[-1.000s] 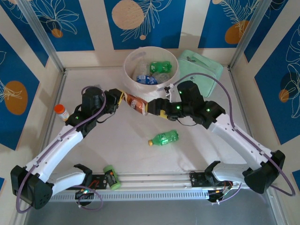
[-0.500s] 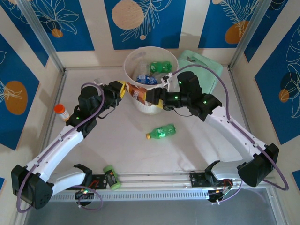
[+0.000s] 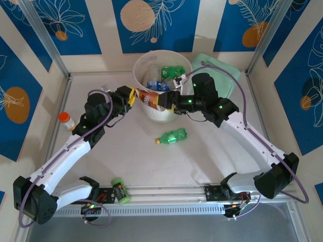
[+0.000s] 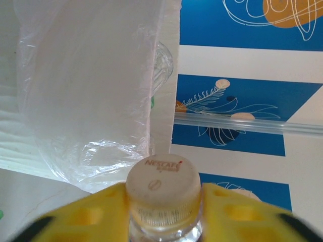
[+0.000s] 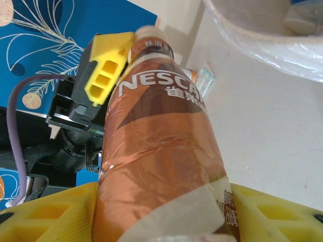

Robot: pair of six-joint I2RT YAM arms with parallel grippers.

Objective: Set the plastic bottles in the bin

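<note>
Pinches brownish bottle (image 3: 148, 99) at the neck with left fingers (image 4: 86, 217), just under the cap (image 4: 162, 179). Clamps its base end between right fingers (image 5: 45, 217). Holds it near level, off the bench (image 3: 126, 151), at near-left side of bin (image 3: 137, 75); cannot tell if touching. Shows green bottle (image 3: 171, 72) and blue-labelled bottle (image 3: 156, 85) inside bin. Shows another green bottle (image 3: 171, 136) lying on bench in front of bin, apart from both fingers.

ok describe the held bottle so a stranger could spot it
Find the pale bin at the far side. At its near rim the left gripper and right gripper hold a Nescafe bottle. Only it is brown.
</note>
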